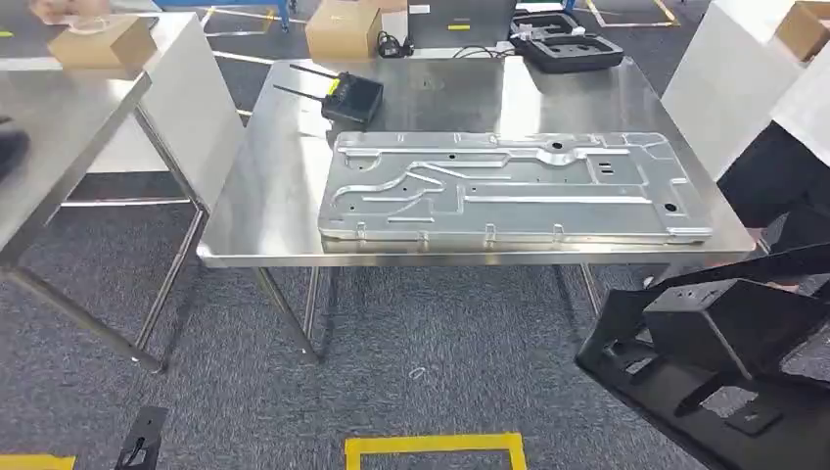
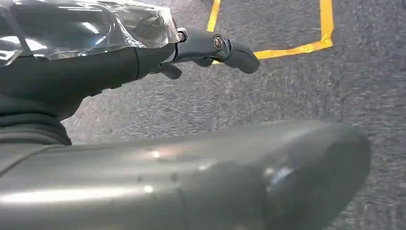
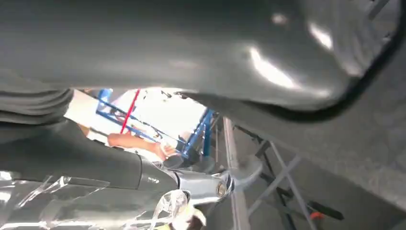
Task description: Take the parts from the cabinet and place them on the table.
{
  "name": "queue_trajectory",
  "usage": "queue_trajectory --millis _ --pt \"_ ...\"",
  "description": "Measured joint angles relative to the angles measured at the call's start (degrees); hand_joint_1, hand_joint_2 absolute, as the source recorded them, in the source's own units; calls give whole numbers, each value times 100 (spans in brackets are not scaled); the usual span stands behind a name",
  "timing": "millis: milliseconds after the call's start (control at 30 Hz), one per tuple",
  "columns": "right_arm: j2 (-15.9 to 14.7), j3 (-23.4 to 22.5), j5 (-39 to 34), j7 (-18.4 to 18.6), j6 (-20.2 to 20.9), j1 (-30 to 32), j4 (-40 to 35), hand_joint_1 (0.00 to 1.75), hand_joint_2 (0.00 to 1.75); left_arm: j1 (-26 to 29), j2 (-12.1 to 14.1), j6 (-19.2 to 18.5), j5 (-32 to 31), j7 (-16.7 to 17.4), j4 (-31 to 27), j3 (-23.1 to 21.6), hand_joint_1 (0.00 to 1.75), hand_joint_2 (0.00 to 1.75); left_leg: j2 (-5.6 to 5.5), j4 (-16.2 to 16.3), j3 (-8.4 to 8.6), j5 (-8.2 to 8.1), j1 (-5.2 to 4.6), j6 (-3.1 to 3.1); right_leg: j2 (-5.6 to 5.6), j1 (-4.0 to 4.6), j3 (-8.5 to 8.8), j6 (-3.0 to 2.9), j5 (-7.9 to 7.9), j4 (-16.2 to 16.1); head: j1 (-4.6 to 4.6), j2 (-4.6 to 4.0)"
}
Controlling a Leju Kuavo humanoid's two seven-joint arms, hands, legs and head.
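One large machined metal part [image 1: 509, 186] lying flat on the steel table [image 1: 264, 206], along its near edge, so at least one placement judged complete; cabinet out of frame, count of remaining parts not determinable. Left hand [image 2: 210, 48] hanging over grey carpet with fingers extended, holding nothing. Right hand [image 3: 210, 184] holding a large black part, fingers extended as far as discernible, grip state not fully clear.

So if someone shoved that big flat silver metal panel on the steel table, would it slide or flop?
The big flat silver metal panel looks like rigid ribbed sheet, so probably stiff. It lies flat on the polished steel table, so it would likely slide easily and not tip.
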Motion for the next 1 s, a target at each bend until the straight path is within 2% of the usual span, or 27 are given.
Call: queue_trajectory --millis 33,67,133,167,200,233,267,300,333,367,400,433,500,533,567,633,667,700,733,767,800,833,867,900,933,967,1000 --pt "7 0 -2 0 0 -2 0 0 0 -1 7 0 0 0 2 0 0 0 5 -8 51 194 15 45 -26 9 -63 16 -144 233 0 0" --pt "7 2 0 -2 0 -1 0 0 0 -5 9 -2 0 0 2 -2 0 0 14 -4 97 185 19 79 -32 -6 -264 33 -345 648 11 0" --pt "7 2 0 -2 -4 6 0 0 0 0 -11 -2 0 2 2 -2 0 0 26 7 124 144 19 69 -33 -17 -799 71 -700 1423 9 0" --pt "7 2 0 -2 -4 10 0 0 0 3 -15 -2 0 7 2 -2 0 0 27 7 141 113 26 56 -40 -26 -994 114 -781 1567 11 0" --pt "9 2 0 -2 -4 10 0 0 0 2 -15 -2 0 4 2 -2 0 0 24 11 167 79 32 38 -45 -38 -1033 132 -712 1438 11 0" --pt "7 4 0 -7 -4 9 0 0 0 3 -17 -2 0 4 2 -2 0 0 20 14 212 36 43 19 -49 -53 -970 136 -468 1090 11 0" --pt "4 2 0 -11 -4 8 0 0 0 3 -17 -2 0 7 2 -2 0 0 17 15 270 -12 54 -8 -53 -61 -844 133 -122 625 11 0" --pt "4 2 0 -9 -4 10 0 0 0 3 -17 -2 0 4 2 -2 0 0 13 19 329 -68 62 -41 -56 -75 -716 160 286 139 11 0" --pt "13 7 0 -9 -4 16 9 0 0 -5 -15 -2 0 7 2 -2 0 0 6 32 368 -109 50 -82 -65 -69 -711 146 508 -101 13 0" --pt "18 7 0 -9 -7 22 4 0 0 3 -20 2 -2 7 2 -2 0 0 5 15 329 -118 41 -113 -68 -36 -717 51 354 -155 8 0" --pt "17 9 0 -11 -4 21 2 0 0 -3 -17 0 0 9 2 -2 0 0 10 -3 317 -148 40 -154 -59 -18 -718 -4 433 -147 -11 0" --pt "18 9 2 -7 -9 19 0 0 0 -2 -22 0 0 9 2 -4 0 0 14 40 353 -141 41 -179 -50 -11 -718 -59 379 -163 -9 0" --pt "17 11 2 -20 -7 11 0 0 0 -17 -22 0 0 9 2 -6 0 0 20 103 356 -186 45 -219 -53 -48 -555 -131 342 -206 -11 0" --pt "17 11 2 -24 -7 -8 0 0 0 -24 -33 0 0 11 2 -7 0 0 31 376 239 -188 55 -245 -61 -50 -485 -171 301 -215 -24 0" --pt "17 11 4 -17 -7 -14 0 0 0 -30 -28 0 0 33 2 -2 0 0 30 832 -41 -249 62 -272 -64 -51 -439 -197 253 -216 -26 0" --pt "17 15 4 -20 -4 -5 0 0 0 -3 -31 -2 0 50 2 -4 0 0 30 1650 -632 -538 61 -302 -58 -40 -333 -212 141 -216 -31 0" --pt "20 15 4 -20 -4 -5 0 0 0 6 -35 -2 2 68 2 -4 0 0 30 1844 -840 -667 61 -303 -52 -34 -261 -211 76 -216 -31 0" --pt "20 15 4 -20 -4 -5 0 0 0 12 -35 -2 0 81 2 -4 0 0 30 1809 -937 -678 60 -292 -44 -28 -169 -208 8 -216 -33 0" --pt "22 15 4 -20 -4 -6 0 0 0 12 -35 -2 0 83 2 -2 0 0 30 1552 -933 -617 49 -262 -41 -19 -43 -208 -83 -217 -33 0" --pt "24 15 4 -20 -4 -6 0 0 0 12 -35 -2 0 83 2 -4 0 0 30 1178 -877 -426 24 -215 -42 -10 79 -202 -169 -220 -33 0" --pt "26 17 4 -20 -4 -6 0 0 0 21 -35 -2 0 83 2 -4 0 0 28 714 -801 -6 -12 -133 -46 -4 202 -190 -267 -226 -33 0" --pt "31 17 4 -20 -2 10 7 0 0 47 -31 -2 2 83 4 -4 0 0 30 252 -764 689 -56 -32 -43 -17 248 -182 -351 -253 -33 0" --pt "45 17 4 -17 -2 26 7 0 0 85 11 -4 4 83 9 -4 0 0 21 167 -844 945 -118 16 -33 -42 291 -144 -391 -267 -33 0" --pt "52 31 0 -17 11 15 2 0 0 83 -11 -13 4 83 13 -17 0 0 30 177 -791 846 -151 69 2 -27 282 -81 -382 -359 -57 0" --pt "48 31 4 -17 9 20 2 0 0 83 24 -7 2 87 13 -2 0 0 33 -22 -741 780 -163 114 -11 -40 349 -44 -338 -391 -57 0" --pt "48 31 7 -4 4 18 2 0 0 62 26 -7 -4 90 13 0 0 0 41 -79 -669 703 -152 142 -14 -27 376 -1 -259 -396 -59 0" --pt "24 33 15 -22 4 13 -2 0 0 39 26 -4 -9 90 13 0 0 0 21 -141 -505 689 -101 155 -13 -26 385 18 -232 -330 -64 2"
